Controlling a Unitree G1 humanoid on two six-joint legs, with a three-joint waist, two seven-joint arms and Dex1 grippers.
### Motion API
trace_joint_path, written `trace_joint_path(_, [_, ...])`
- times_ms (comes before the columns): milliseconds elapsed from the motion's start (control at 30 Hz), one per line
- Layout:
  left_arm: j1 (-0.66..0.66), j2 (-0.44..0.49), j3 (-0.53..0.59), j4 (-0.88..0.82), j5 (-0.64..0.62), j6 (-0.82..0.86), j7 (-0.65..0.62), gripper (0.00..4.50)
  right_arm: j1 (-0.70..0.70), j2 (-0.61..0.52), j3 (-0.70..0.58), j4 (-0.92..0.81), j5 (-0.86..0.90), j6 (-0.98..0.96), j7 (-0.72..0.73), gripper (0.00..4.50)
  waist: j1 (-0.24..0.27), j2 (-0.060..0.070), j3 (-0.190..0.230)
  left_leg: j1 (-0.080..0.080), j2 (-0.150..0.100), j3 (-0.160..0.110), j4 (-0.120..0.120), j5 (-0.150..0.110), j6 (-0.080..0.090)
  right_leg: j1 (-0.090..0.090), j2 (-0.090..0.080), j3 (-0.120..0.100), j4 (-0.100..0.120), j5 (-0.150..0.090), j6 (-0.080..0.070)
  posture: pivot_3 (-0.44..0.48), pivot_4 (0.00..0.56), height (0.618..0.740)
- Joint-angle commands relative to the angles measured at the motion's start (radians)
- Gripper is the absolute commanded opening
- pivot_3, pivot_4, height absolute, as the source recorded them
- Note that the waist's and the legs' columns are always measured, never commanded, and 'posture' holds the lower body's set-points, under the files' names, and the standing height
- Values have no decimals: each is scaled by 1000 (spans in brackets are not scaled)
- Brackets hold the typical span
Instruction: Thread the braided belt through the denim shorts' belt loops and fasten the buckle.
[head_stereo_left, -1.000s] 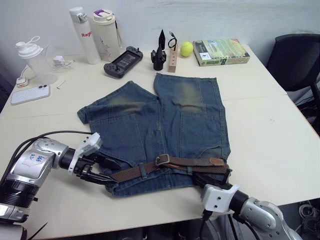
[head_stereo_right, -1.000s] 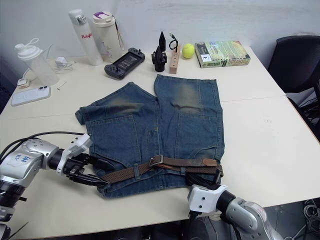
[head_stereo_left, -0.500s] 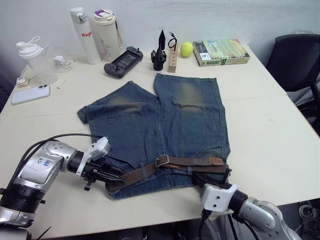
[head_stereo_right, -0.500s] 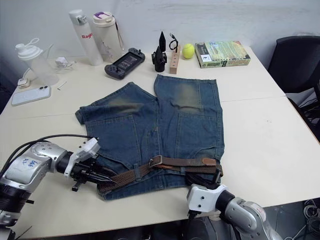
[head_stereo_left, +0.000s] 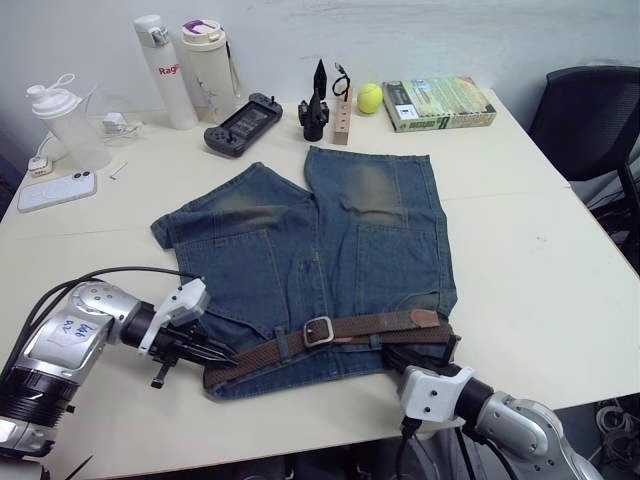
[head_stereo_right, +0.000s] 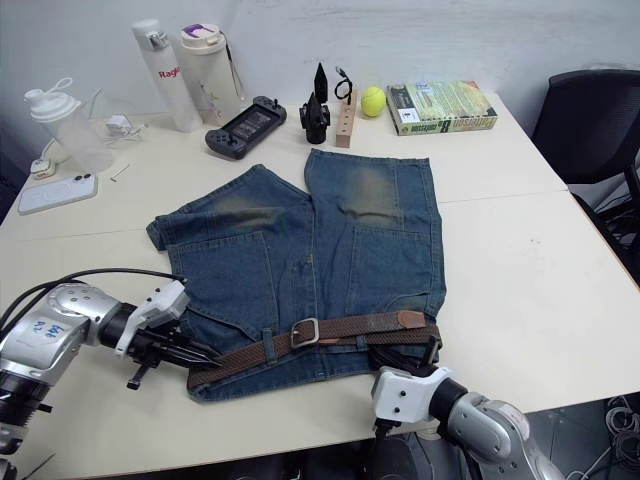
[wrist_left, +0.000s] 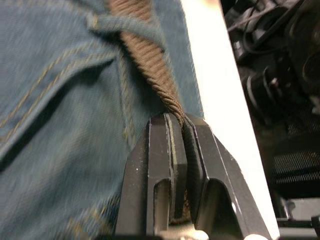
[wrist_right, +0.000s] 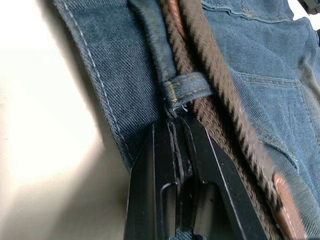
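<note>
The denim shorts (head_stereo_left: 320, 240) lie flat on the table, waistband toward me. The braided belt (head_stereo_left: 370, 326) runs along the waistband under belt loops (head_stereo_left: 283, 343), with its buckle (head_stereo_left: 318, 331) near the middle and its tan tip (head_stereo_left: 425, 317) at the right. My left gripper (head_stereo_left: 205, 355) is shut on the belt's left end; in the left wrist view the braid (wrist_left: 155, 65) runs out from between the pads. My right gripper (wrist_right: 175, 125) is shut on the shorts' waistband edge just below a belt loop (wrist_right: 187, 90), at the right end of the belt.
Along the table's far side stand two bottles (head_stereo_left: 185, 70), a shaker (head_stereo_left: 65, 120), a phone (head_stereo_left: 55, 190), a game controller (head_stereo_left: 240, 122), a wooden block (head_stereo_left: 343, 112), a tennis ball (head_stereo_left: 371, 96) and a book (head_stereo_left: 438, 104). A black chair (head_stereo_left: 590, 120) is at the right.
My left gripper went from open to shut on the belt's left end and drew it slightly leftward. The belt now lies straighter along the waistband. The right gripper has held still.
</note>
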Motion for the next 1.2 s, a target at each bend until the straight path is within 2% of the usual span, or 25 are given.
trace_joint_path(33, [41,73,11,49,31,-61,-106,222,11,-2,-9,-24,-5,8,-1,0,1,0,0,0,0,0,0,0,0,0,0,0,0,0,0,0,150,724])
trace_joint_path(167, [51,95,-4,100,52,-131,-97,222,12,-2,-7,-23,-3,8,-5,0,1,0,0,0,1,1,0,0,-1,-2,0,1,3,-1,-2,0,150,724])
trace_joint_path(400, [36,49,-22,94,45,-163,-32,222,9,-7,-5,-17,-3,3,-3,0,1,0,0,0,0,4,0,0,-1,-4,0,3,9,-1,-2,0,150,724])
trace_joint_path(633, [61,-37,62,-4,19,-240,80,222,1,-16,-10,-25,15,7,14,0,5,-2,-1,0,0,4,1,0,-1,-4,0,4,9,-2,-2,0,150,724])
trace_joint_path(733, [115,-62,135,-75,-4,-255,141,1094,-10,-25,-12,-21,27,3,24,0,4,-2,-1,0,0,4,1,0,-1,-4,-1,4,9,-2,-2,0,150,724])
trace_joint_path(767, [130,-68,158,-96,-14,-254,157,1635,-12,-29,-12,-21,32,2,29,0,4,-2,-1,0,0,4,1,0,0,-4,-1,4,9,-2,-2,0,150,724])
trace_joint_path(867, [170,-81,232,-169,-55,-225,202,2818,-11,-42,-19,-29,62,18,58,0,4,-3,-1,0,0,3,1,0,-1,-4,-1,4,9,-2,-2,0,150,724])
trace_joint_path(1067, [295,-97,390,-351,-121,-174,298,2818,7,-107,-114,-103,188,75,154,0,4,-3,-1,0,0,3,1,0,0,-3,-1,3,8,-2,-1,0,150,724])
trace_joint_path(1200, [380,-139,465,-452,-146,-166,363,2818,42,-153,-213,-170,339,136,231,0,6,-3,-1,0,0,1,1,0,0,-2,-1,3,5,-1,-1,0,150,724])
